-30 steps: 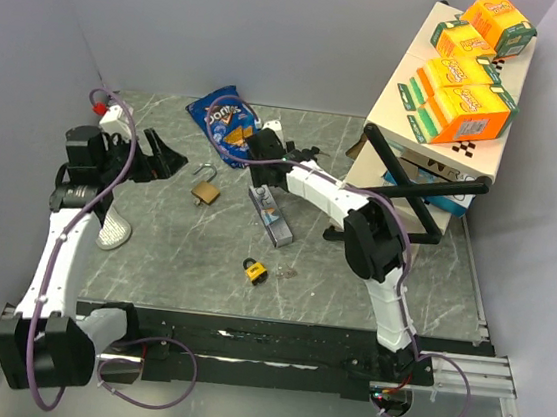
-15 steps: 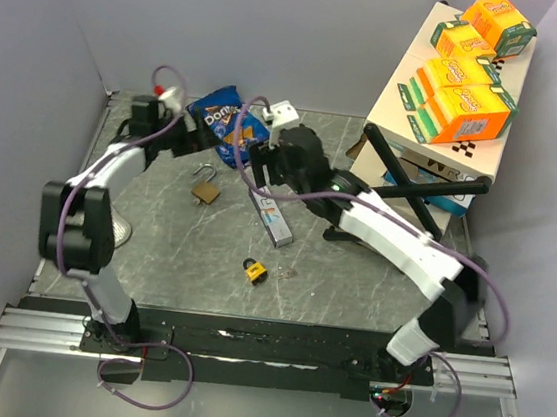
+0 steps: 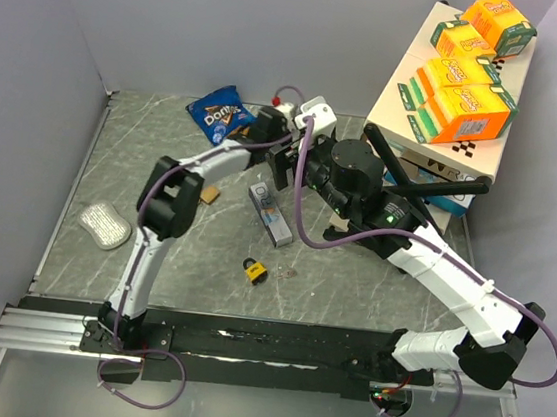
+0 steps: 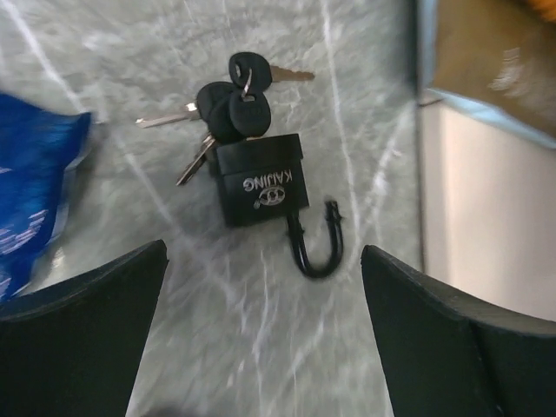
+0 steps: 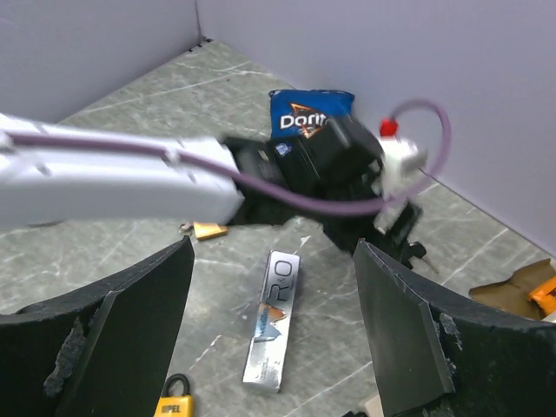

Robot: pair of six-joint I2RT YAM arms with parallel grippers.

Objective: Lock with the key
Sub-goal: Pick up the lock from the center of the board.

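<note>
I see my left claw [image 4: 263, 256] spread apart over the black padlock [image 4: 261, 184], keys [image 4: 233, 97] bunched at its body on the tabletop [image 4: 347, 104]. My right claw [image 5: 274, 246] gapes too.

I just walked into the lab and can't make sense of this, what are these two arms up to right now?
The left gripper hangs open over a black padlock lying on the table. The padlock's shackle is open, and a bunch of keys sits at its base. Nothing is gripped yet. The right gripper is open too, holding nothing, high above the table.
</note>
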